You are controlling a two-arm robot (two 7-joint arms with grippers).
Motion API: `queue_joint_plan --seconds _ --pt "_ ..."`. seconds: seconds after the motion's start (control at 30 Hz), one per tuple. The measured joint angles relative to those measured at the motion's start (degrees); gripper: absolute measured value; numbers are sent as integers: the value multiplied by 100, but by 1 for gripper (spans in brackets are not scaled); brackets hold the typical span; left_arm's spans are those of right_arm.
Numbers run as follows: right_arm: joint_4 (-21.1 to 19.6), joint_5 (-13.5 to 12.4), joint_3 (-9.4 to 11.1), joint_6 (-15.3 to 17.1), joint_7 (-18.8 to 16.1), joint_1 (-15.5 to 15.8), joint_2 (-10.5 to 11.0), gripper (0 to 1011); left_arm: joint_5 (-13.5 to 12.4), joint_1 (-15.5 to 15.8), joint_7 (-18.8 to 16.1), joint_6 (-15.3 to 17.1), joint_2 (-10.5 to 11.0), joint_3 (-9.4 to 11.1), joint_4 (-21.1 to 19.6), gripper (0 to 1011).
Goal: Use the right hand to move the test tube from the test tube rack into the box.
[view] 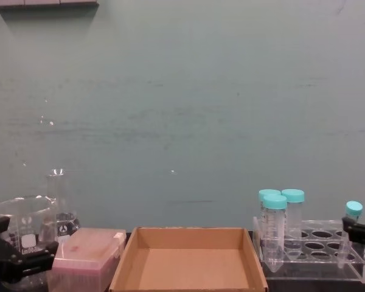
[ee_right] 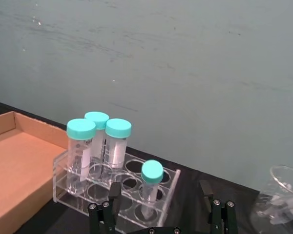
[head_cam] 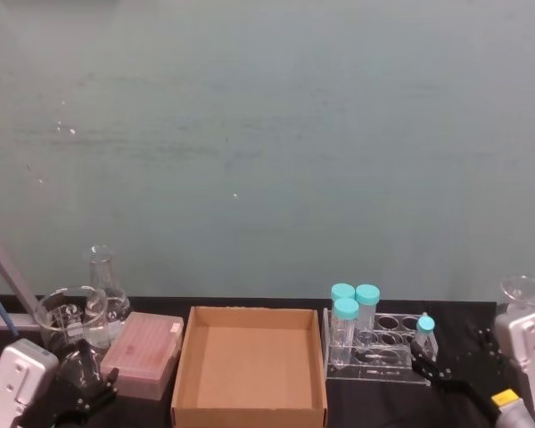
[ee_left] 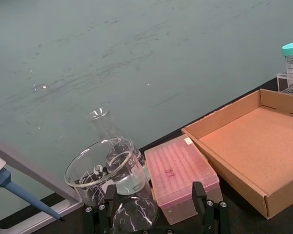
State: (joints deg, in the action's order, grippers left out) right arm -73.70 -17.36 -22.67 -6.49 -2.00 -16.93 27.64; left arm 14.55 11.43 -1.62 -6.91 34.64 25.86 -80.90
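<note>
The slim test tube point(head_cam: 425, 332) with a small teal cap stands upright in the right end of the clear rack point(head_cam: 383, 370). My right gripper point(head_cam: 455, 361) is low at the near right of the rack and open. In the right wrist view its fingers point(ee_right: 105, 214) straddle the rack's near right corner, with the test tube point(ee_right: 151, 187) just beyond the gap and untouched. The chest view shows one black finger point(view: 359, 231) beside the test tube point(view: 351, 213). The brown cardboard box point(head_cam: 250, 312) lies left of the rack. My left gripper point(head_cam: 89, 392) rests open at the near left.
Three wider teal-capped tubes point(head_cam: 346, 309) fill the rack's left end. A pink lidded box point(head_cam: 143, 352), a beaker point(head_cam: 67, 321) and a conical flask point(head_cam: 102, 276) crowd the left. A blue pipette point(ee_left: 19, 190) hangs there too. A glass vessel point(head_cam: 526, 294) stands at the far right.
</note>
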Motion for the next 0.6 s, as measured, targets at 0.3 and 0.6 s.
queue_joint_plan --seconds 0.3,0.6 --pt "581 7 37 -56 -196 -389 -360 1002 0 0 0 0 0 0 0 1000" --pt "936 81 92 -152 -339 -607 -576 1002 0 0 0 0 0 0 0 1000"
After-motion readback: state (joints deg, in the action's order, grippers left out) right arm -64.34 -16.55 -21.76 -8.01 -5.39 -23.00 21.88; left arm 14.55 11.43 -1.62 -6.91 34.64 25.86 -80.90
